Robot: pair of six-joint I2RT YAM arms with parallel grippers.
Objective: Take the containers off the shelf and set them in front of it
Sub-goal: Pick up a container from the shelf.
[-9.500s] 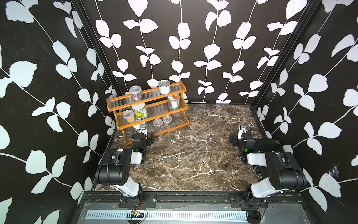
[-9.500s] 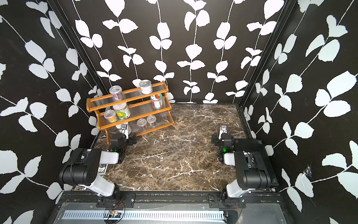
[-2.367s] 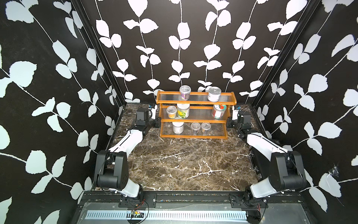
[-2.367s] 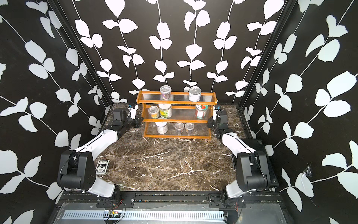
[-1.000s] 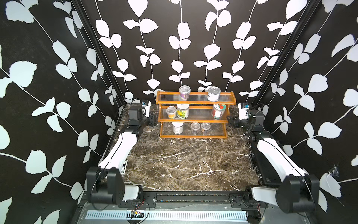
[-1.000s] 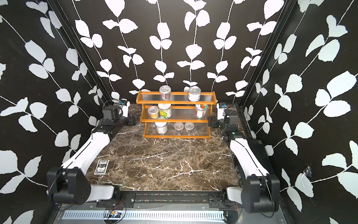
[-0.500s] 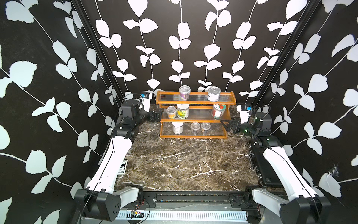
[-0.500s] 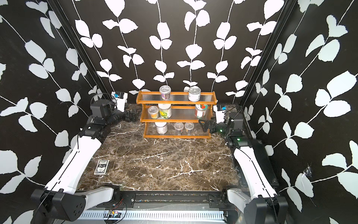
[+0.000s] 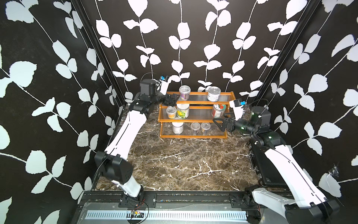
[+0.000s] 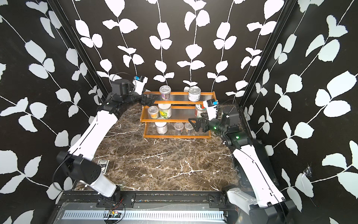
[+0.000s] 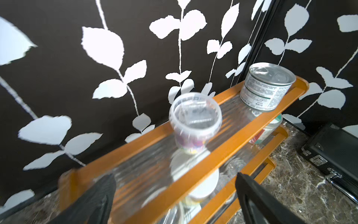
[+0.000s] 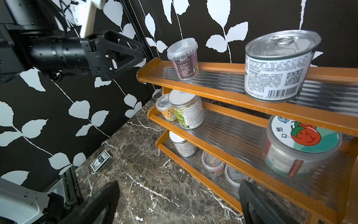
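Left gripper point(image 9: 173, 99), right gripper point(image 9: 218, 124): spread, empty, beside the shelf point(image 9: 193, 136).
We judge the purple tub point(image 9: 185, 93) light, slick; hold below its lid.

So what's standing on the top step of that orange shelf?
On the top step of the shelf stand two things, apart from each other: a clear tub with a purple label and a silver tin can. The can is sealed, so its contents cannot be seen.
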